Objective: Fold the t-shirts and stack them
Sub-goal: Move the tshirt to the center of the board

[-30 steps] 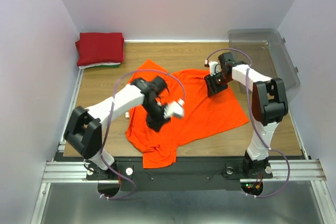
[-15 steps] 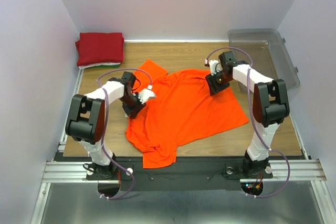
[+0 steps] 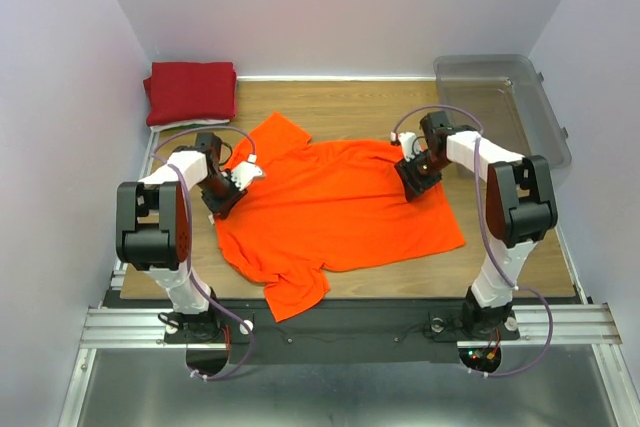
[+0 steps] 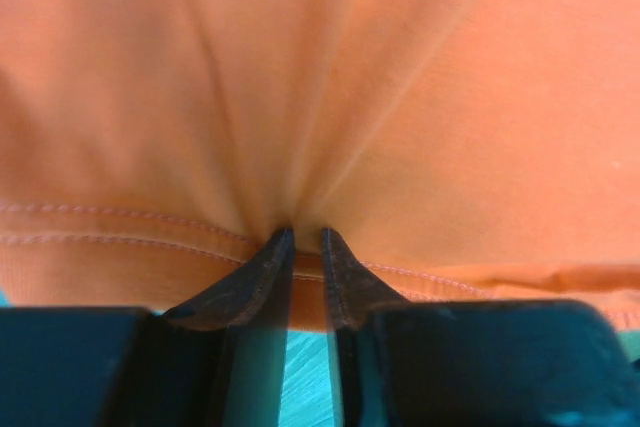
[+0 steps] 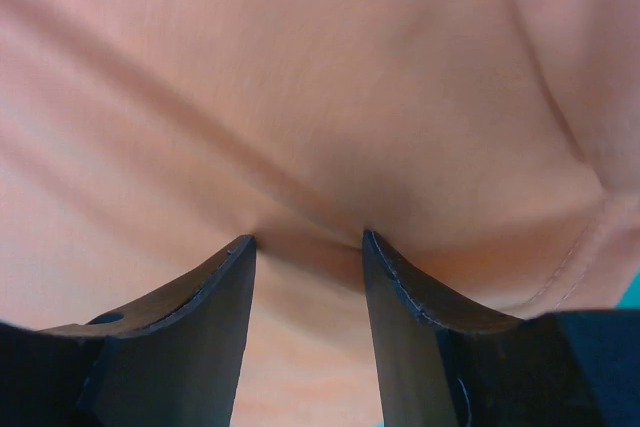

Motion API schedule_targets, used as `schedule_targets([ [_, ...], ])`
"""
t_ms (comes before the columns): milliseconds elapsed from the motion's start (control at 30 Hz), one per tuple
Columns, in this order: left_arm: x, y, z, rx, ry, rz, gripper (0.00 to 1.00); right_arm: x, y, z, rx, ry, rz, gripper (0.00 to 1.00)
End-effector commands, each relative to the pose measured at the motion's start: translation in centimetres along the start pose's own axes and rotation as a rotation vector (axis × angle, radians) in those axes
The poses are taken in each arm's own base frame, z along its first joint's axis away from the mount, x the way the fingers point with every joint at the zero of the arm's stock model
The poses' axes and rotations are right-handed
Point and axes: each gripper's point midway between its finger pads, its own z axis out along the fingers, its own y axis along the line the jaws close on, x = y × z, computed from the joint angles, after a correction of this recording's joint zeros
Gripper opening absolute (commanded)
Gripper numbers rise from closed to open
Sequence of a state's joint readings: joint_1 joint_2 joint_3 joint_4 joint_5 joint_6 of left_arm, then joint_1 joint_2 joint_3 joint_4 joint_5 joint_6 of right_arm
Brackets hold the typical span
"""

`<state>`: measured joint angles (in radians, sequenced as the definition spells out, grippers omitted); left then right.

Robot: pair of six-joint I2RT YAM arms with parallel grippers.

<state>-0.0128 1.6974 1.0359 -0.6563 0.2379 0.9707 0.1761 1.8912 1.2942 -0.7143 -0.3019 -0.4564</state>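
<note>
Two sets of jaws are working the orange t-shirt (image 3: pixel 340 212), which is lying spread across the middle of the bench (image 3: pixel 350 102), mostly flat, with one corner rumpling near the arms' bases.

Left jaws are sitting nearly together, pinching a stitched edge at the shirt's left side. Creases are fanning out from the pinch, so they're gripping cloth.

Right jaws are standing wider, open on the same shirt near its right edge and not clamping it, with fabric puckering between the tips.

Dark red t-shirt (image 3: pixel 192 92) is sitting folded in the far left corner, with white and green t-shirts (image 3: pixel 195 126) showing as thin edges under it. I'm reading that as the stack. Clear plastic bin (image 3: pixel 505 97) is sitting far right, apart from the shirt.

Handling: the cloth is looking light, soft and floppy, holding no shape, so it's likely going to sag and drag wherever it isn't supported. I'm judging seams and hems the best hold, being doubled fabric with less slip. Single-layer pinches are risking pull-out under hard tension. Folding isn't started yet on this one.
</note>
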Motion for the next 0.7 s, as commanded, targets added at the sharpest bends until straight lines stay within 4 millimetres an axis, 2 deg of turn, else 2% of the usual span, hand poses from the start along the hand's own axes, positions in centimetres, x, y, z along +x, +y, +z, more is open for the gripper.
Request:
schedule_targets([
  [0,0.7,-2.6,-1.8,0.147,0.031,0.066,0.32,4.1,4.1,-2.7,-0.188,0.119,-0.067,0.53],
  [33,-0.3,-3.0,-2.3,0.174,-0.013,0.078,0.33,3.5,4.5,-3.8,-0.197,0.094,-0.074,0.53],
  [67,-1.6,-2.5,-3.5,0.168,-0.052,0.083,0.33,2.9,4.3,-4.3,-0.188,0.069,-0.079,0.54],
  [133,-3.5,-2.0,-4.5,0.164,-0.12,0.088,0.34,1.0,3.8,-5.2,-0.167,0.009,-0.076,0.54],
  [167,-4.7,-1.9,-4.8,0.17,-0.167,0.06,0.34,-0.7,3.2,-5.6,-0.152,-0.034,-0.075,0.54],
  [200,-6.3,-0.5,-5.2,0.136,-0.211,0.058,0.33,-1.4,3.2,-5.6,-0.155,-0.054,-0.054,0.54],
  [233,-7.1,0.1,-5.2,0.127,-0.235,0.041,0.33,-2.0,3.0,-5.3,-0.152,-0.064,-0.047,0.54],
  [300,-9.0,1.5,-5.2,0.102,-0.291,-0.001,0.33,-2.7,1.9,-3.9,-0.144,-0.061,-0.03,0.52],
  [400,-9.7,3.0,-3.1,0.088,-0.296,-0.062,0.32,-2.4,0.8,-1.6,-0.131,-0.023,-0.001,0.49],
  [500,-9.3,3.4,-1.7,0.077,-0.281,-0.092,0.31,-2.1,0.2,-0.3,-0.116,-0.007,0.004,0.47],
  [600,-7.4,2.6,0.4,0.081,-0.234,-0.114,0.28,-0.6,0.0,0.8,-0.111,0.03,0.012,0.46],
  [633,-7.0,2.4,0.6,0.075,-0.224,-0.113,0.27,0.4,0.3,1.1,-0.115,0.054,0.014,0.46],
  [667,-6.2,2.1,0.9,0.07,-0.202,-0.113,0.25,0.8,0.6,0.8,-0.116,0.054,0.014,0.46],
])
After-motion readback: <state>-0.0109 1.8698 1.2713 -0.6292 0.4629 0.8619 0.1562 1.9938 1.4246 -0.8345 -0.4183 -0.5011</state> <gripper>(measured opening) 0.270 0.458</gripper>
